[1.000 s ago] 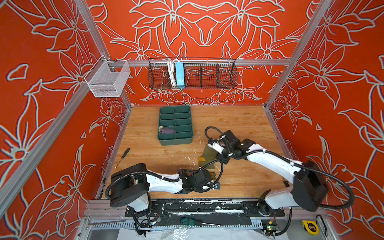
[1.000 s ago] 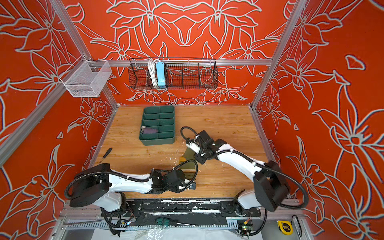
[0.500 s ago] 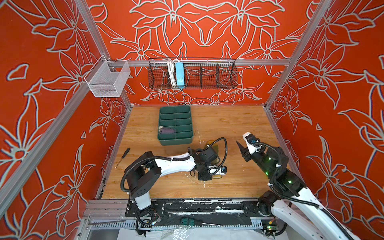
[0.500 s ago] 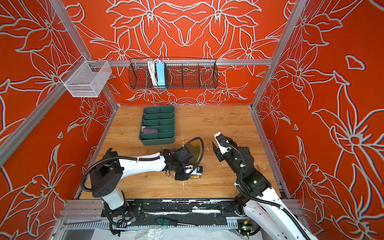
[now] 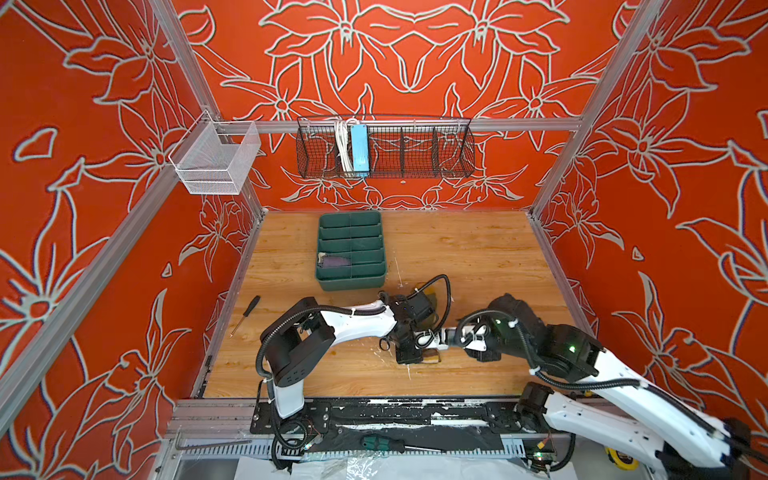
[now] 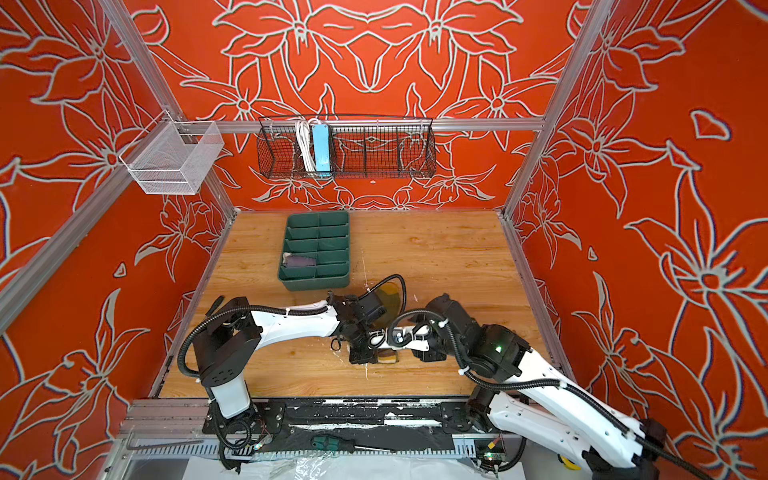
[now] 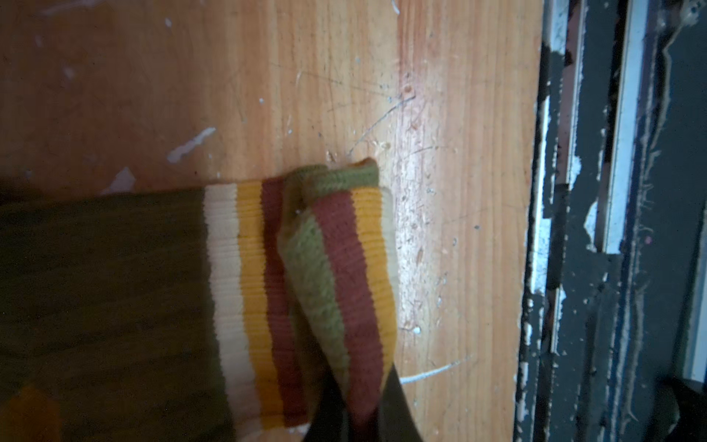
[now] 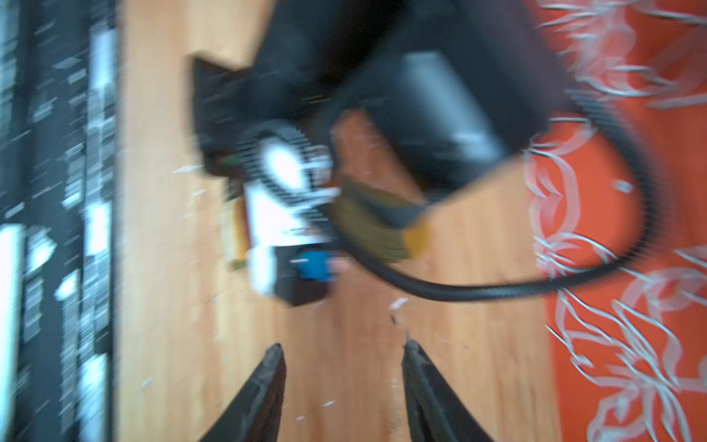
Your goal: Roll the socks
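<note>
Olive ribbed knit sock [image 6: 390,294] is stretching up-frame from left gripper [image 7: 359,417] clamping its striped cuff; right gripper [image 8: 342,356] is hovering alongside, parted.

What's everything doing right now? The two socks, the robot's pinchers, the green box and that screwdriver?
green sock: lying on the table, striped cuff folded over.
purple sock: inside a compartment of the green tray.
left gripper: shut on the green sock's folded cuff.
right gripper: open, holding nothing.
green tray: upright on the table, its other compartments look empty.
screwdriver: lying on the table, untouched.
</note>
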Action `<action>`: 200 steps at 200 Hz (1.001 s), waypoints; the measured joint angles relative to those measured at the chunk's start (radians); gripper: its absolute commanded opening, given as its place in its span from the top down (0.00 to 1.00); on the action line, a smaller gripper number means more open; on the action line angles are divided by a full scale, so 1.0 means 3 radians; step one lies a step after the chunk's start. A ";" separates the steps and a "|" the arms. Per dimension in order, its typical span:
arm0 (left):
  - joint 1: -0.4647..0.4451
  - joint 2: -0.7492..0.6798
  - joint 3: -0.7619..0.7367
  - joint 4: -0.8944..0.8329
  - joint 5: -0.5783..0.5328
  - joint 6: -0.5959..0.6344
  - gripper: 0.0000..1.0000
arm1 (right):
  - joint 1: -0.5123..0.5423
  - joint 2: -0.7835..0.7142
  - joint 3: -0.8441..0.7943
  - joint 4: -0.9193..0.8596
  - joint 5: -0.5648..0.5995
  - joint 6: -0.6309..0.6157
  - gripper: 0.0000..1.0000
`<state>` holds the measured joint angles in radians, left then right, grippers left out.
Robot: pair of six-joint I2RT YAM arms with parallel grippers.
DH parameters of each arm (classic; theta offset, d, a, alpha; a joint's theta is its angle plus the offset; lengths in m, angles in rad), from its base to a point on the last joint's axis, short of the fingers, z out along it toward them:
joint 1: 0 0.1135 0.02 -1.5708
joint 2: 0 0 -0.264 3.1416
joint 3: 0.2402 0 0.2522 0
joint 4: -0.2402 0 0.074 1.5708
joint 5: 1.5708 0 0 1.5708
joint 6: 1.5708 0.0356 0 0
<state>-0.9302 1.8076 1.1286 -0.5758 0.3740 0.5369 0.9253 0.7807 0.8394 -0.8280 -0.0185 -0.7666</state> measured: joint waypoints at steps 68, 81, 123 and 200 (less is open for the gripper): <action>0.0181 0.0113 -0.0013 0.0001 0.0346 -0.0141 1.00 | 0.1061 0.0313 -0.0197 0.0060 0.0136 0.0624 0.39; 0.0192 0.0120 -0.0013 0.0001 0.0385 -0.0139 1.00 | 0.1092 0.0399 -0.0328 0.0198 0.0177 0.0696 0.28; 0.0200 0.0126 -0.0011 0.0000 0.0407 -0.0135 1.00 | 0.1106 0.0552 -0.0754 0.0757 0.0453 0.0738 0.23; 0.0201 0.0159 0.0013 -0.0031 0.0444 -0.0130 1.00 | 0.1043 0.1335 -0.0907 0.1648 0.0891 0.0624 0.37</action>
<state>-0.8700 1.8553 1.1324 -0.5850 0.5072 0.4980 1.2381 1.1812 0.5674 -0.3336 0.2489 -0.5793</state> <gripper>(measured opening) 0.088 0.649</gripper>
